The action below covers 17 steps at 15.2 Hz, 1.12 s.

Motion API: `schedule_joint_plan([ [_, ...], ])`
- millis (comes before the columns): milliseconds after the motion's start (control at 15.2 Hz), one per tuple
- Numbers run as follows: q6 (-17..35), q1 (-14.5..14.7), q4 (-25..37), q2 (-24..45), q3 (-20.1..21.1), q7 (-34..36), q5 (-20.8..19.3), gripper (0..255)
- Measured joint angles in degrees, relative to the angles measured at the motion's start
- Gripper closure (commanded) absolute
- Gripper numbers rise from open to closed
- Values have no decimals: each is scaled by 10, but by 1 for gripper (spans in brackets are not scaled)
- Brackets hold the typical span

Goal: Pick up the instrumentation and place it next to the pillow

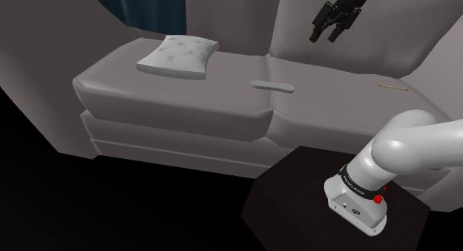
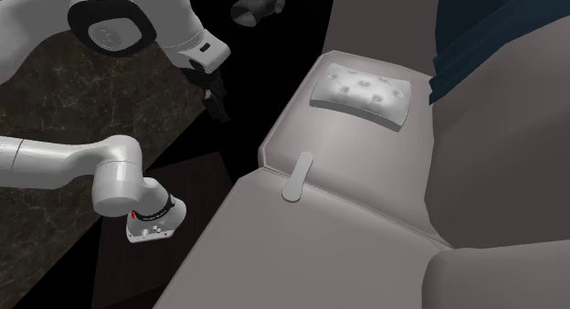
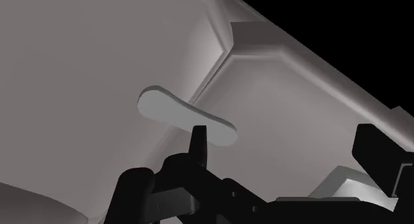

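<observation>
The instrumentation [image 1: 273,86] is a flat, grey, elongated piece with rounded ends. It lies across the seam between two sofa seat cushions [image 2: 298,176]. A tufted light grey pillow [image 1: 178,55] rests on the far seat cushion toward the shoulder view's left [image 2: 362,90]. My black gripper [image 1: 324,36] hangs well above the seat, in front of the backrest and off to the shoulder view's right of the instrumentation. In the wrist view the fingers [image 3: 199,142] stand apart with nothing between them, and the instrumentation [image 3: 186,115] lies ahead on the cushion.
The grey sofa [image 1: 185,101] has a tall backrest and an armrest behind the pillow. A thin yellowish stick [image 1: 391,87] lies on the seat at the shoulder view's right. A dark blue throw [image 1: 152,8] hangs over the backrest. The dark stand [image 1: 297,197] sits against the sofa front.
</observation>
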<state>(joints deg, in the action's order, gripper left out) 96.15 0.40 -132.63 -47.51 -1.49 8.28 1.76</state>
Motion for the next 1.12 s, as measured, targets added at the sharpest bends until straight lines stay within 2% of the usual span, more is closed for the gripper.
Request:
schedule_joint_plan([
  [264,25,10,-14,20,-21,-50,-12,0],
  [792,127,45,-36,135,-106,-246,-53,0],
  [1122,195,70,-33,226,-148,-364,-63,0],
])
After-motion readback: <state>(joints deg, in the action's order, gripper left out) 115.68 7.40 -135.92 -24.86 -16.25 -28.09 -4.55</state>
